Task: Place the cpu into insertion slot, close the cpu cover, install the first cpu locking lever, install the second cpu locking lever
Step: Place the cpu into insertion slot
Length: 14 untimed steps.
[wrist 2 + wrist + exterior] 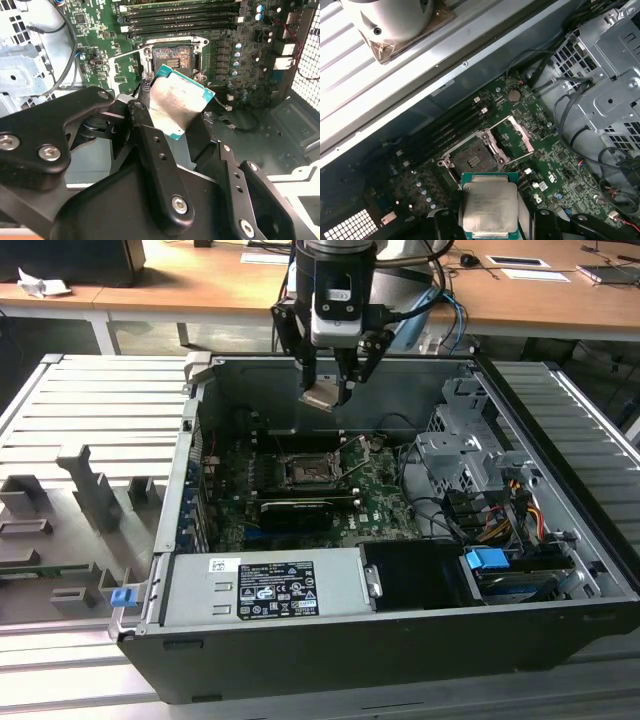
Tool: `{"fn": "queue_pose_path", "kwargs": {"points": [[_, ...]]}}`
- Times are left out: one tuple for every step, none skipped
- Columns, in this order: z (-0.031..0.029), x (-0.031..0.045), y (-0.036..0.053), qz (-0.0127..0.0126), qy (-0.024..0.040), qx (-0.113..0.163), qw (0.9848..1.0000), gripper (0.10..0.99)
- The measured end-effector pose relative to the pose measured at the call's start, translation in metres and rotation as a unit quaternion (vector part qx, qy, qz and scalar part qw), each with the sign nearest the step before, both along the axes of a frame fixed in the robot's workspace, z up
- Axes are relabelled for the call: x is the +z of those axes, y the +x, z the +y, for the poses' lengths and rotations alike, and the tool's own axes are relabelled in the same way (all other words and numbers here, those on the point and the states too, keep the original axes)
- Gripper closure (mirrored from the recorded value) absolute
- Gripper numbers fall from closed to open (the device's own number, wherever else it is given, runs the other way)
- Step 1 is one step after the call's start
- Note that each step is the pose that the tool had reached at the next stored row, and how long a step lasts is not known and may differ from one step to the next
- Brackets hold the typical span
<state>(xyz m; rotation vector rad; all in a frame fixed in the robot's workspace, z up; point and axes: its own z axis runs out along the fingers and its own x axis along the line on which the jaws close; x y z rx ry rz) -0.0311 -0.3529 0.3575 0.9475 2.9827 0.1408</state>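
- The computer case lies open on its side, with the circuit board flat on its floor.
- The arm hangs straight down over the case, near its back wall. The gripper is at about the height of the case's upper rim.
- The socket sits in the middle of the board, empty and uncovered. It is well below the jaws.
- The cover is swung up off the socket on its hinge and stands just beside it, leaving the way down free.
- The chip is off the board, clamped by the jaws on two opposite edges. It hangs metal face up and slightly tilted, so I judge it needs levelling and squaring to the socket's edges.
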Motion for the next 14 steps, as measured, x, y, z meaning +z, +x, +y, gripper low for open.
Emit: {"fn": "queue_pose_path", "kwargs": {"points": [[0.0,-0.0001,0.0,0.0,0.0,-0.005,1.0,0.561],[0.0,-0.0002,0.0,0.0,0.0,-0.009,1.0,0.561],[0.0,-0.0002,0.0,0.0,0.0,-0.012,0.9999,0.561],[0.0,-0.0003,0.0,0.0,0.0,-0.016,0.9999,0.561],[0.0,-0.0004,0.0,0.0,0.0,-0.023,0.9997,0.561],[0.0,-0.0004,0.0,0.0,0.0,-0.026,0.9997,0.561],[0.0,-0.0005,0.0,0.0,0.0,-0.029,0.9996,0.561],[0.0,-0.0006,0.0,0.0,0.0,-0.032,0.9995,0.561],[0.0,-0.0006,0.0,0.0,0.0,-0.036,0.9994,0.561],[0.0,-0.0006,0.0,0.0,0.0,-0.04,0.9992,0.561],[0.0,-0.0007,0.0,0.0,0.0,-0.043,0.9991,0.561],[0.0,-0.0008,0.0,0.0,0.0,-0.049,0.9988,0.561],[0.0,-0.001,0.0,0.0,0.0,-0.054,0.9986,0.561],[0.0,-0.001,0.0,0.0,0.0,-0.057,0.9984,0.561]]}}
